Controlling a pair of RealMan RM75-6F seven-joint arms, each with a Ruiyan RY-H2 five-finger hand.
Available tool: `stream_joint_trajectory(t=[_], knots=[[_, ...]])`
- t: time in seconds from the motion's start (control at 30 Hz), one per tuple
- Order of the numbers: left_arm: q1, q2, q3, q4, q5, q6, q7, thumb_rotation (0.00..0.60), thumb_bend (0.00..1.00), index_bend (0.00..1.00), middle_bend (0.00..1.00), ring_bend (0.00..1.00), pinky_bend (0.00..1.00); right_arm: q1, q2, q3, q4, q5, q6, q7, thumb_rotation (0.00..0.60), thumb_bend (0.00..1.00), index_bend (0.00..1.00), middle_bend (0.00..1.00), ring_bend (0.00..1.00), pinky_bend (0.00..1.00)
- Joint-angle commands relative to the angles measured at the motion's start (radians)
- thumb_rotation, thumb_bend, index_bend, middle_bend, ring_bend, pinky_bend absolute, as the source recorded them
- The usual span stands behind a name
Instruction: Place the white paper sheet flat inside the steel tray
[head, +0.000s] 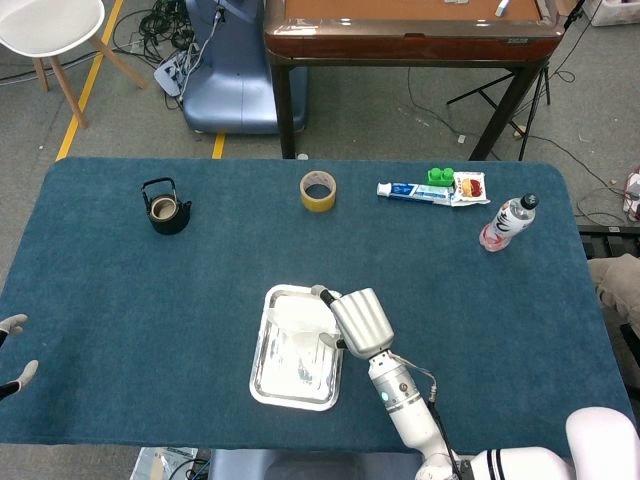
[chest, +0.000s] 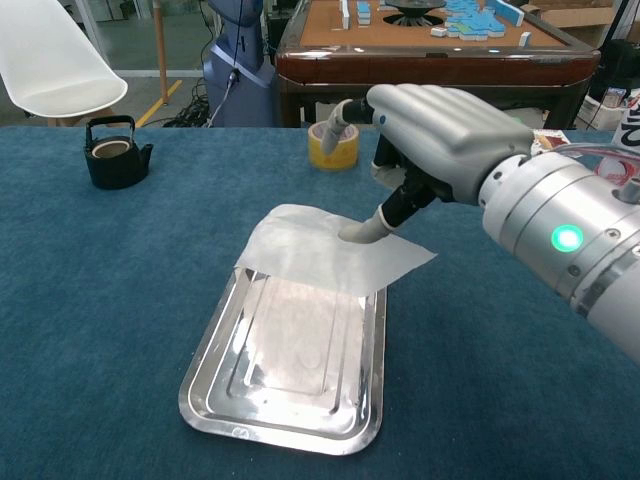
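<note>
White paper sheet (chest: 325, 250) lies draped over the far end of the steel tray (chest: 285, 385), not yet down flat inside it: its far-right corner hangs out past the tray's right rim and over the blue cloth of the table (chest: 110, 300). The tray itself sits near the front edge of the table, about midway along it, long side running away from the robot.

The right hand (chest: 440, 135) hovers just above the sheet with one fingertip (chest: 360, 230) raised clear above the paper's far half; the rest of its fingers are stretched out forward and loosely together above it, gripping nothing. From overhead the same hand (head: 360, 318) sits right at the tray's right rim.

The left hand (head: 15, 352) barely shows at the left edge of the table in the head view, only two pale fingertips spread apart with nothing between them.

Along the far edge of the table stand a black teapot (head: 165, 208) toward the left corner, a roll of yellow tape (head: 318, 191) near the middle, then a toothpaste tube (head: 412, 191) with a green block (head: 440, 176) and a small packet (head: 470, 186) just beside it, and a plastic bottle (head: 508, 222) toward the right corner.
</note>
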Motion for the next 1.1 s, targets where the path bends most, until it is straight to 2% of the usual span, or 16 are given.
stream_joint_trajectory(t=[0.03,1.1], knots=[[0.000,-0.001,0.000,0.001,0.000,0.000,-0.001,0.600,0.24,0.26,0.37,0.35,0.56,-0.001,0.006,-0.002,-0.007,-0.009,0.001,0.005,0.600,0.00,0.31,1.00,1.00,1.00],[0.002,0.001,0.000,-0.001,-0.001,0.002,-0.001,0.600,0.24,0.26,0.37,0.35,0.56,-0.015,0.044,-0.012,-0.050,-0.066,-0.002,0.053,0.600,0.00,0.31,1.00,1.00,1.00]])
